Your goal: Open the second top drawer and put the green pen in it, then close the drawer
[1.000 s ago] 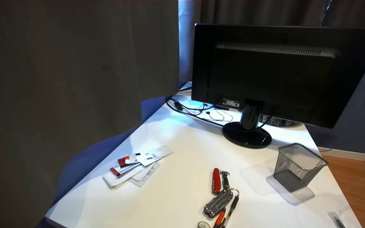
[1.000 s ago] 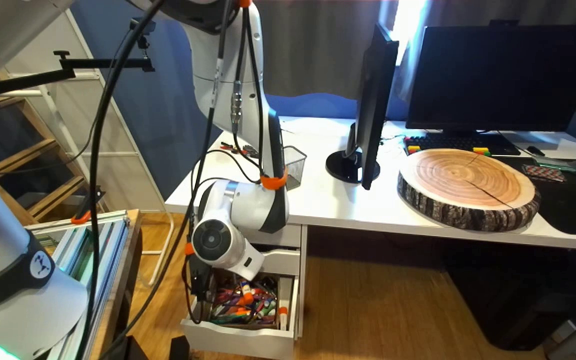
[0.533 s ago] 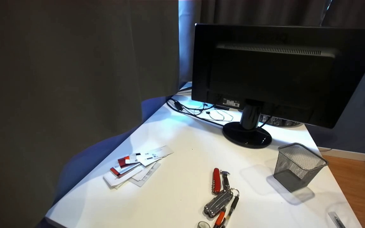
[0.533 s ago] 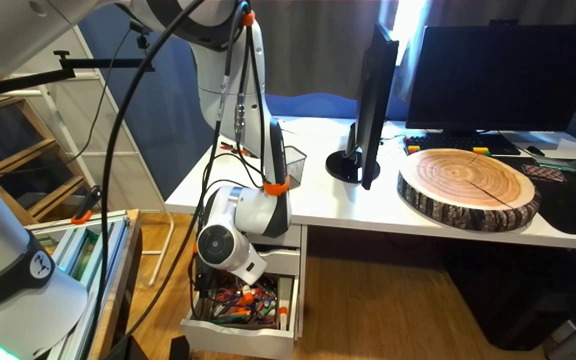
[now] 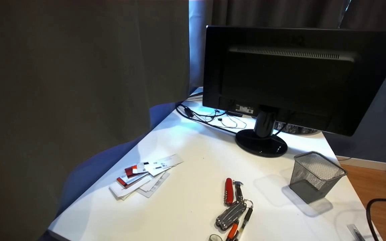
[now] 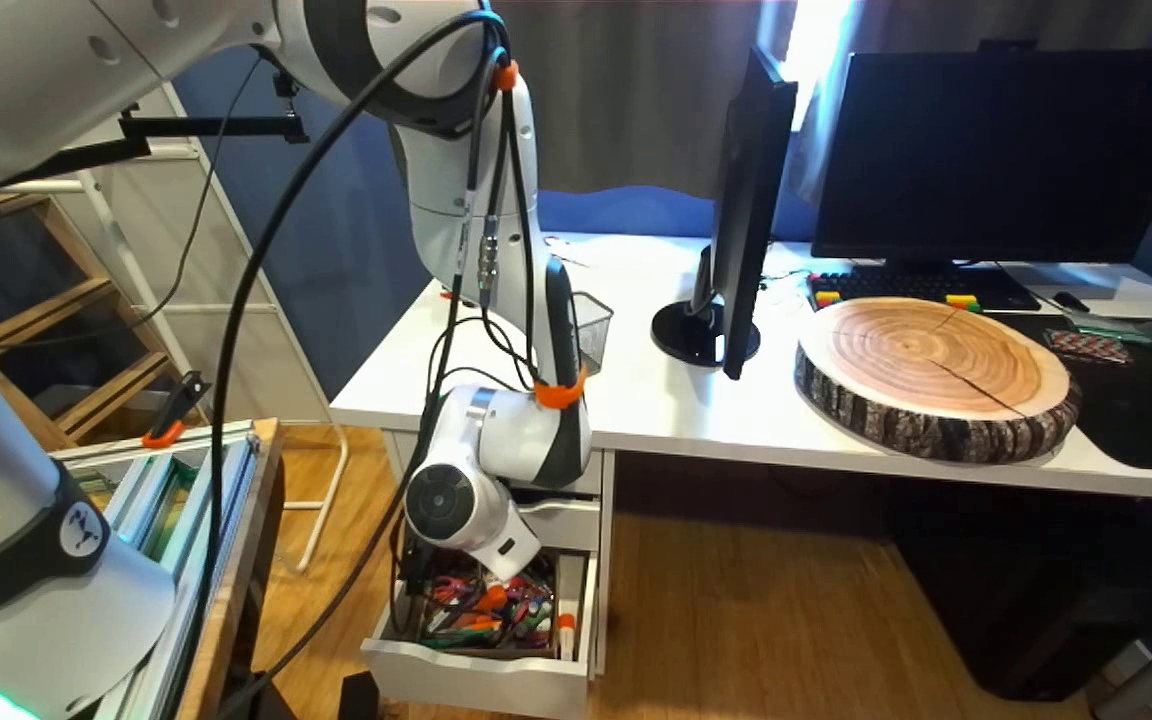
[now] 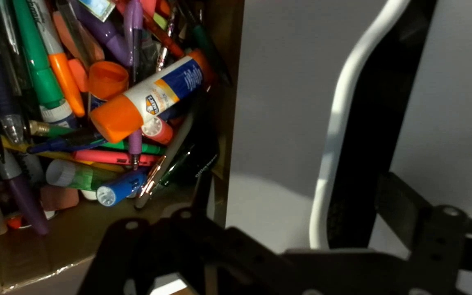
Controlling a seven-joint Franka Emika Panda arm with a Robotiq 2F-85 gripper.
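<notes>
A lower white drawer (image 6: 481, 682) stands open in an exterior view, holding a cardboard box (image 7: 68, 246) of mixed pens. Several green items lie there, including a green marker (image 7: 41, 76) and a thin green pen (image 7: 150, 148); I cannot tell which is the green pen of the task. Above it is another drawer front (image 6: 566, 525) with a curved top edge and a dark gap; it fills the middle of the wrist view (image 7: 277, 123). My gripper (image 7: 295, 190) is open and empty, its fingers spread across this drawer front. In an exterior view the gripper (image 6: 416, 568) is partly hidden.
The white desk top (image 6: 696, 410) overhangs the drawers. A mesh pen cup (image 5: 317, 177), a multitool (image 5: 231, 214) and a monitor (image 5: 290, 83) stand or lie on it. Black cables (image 6: 236, 330) hang along my arm. A glue stick (image 7: 154, 96) lies on the pens.
In an exterior view, my arm and hand have moved a little right and down over the open drawer. A black cable has come into an exterior view at the lower right.
</notes>
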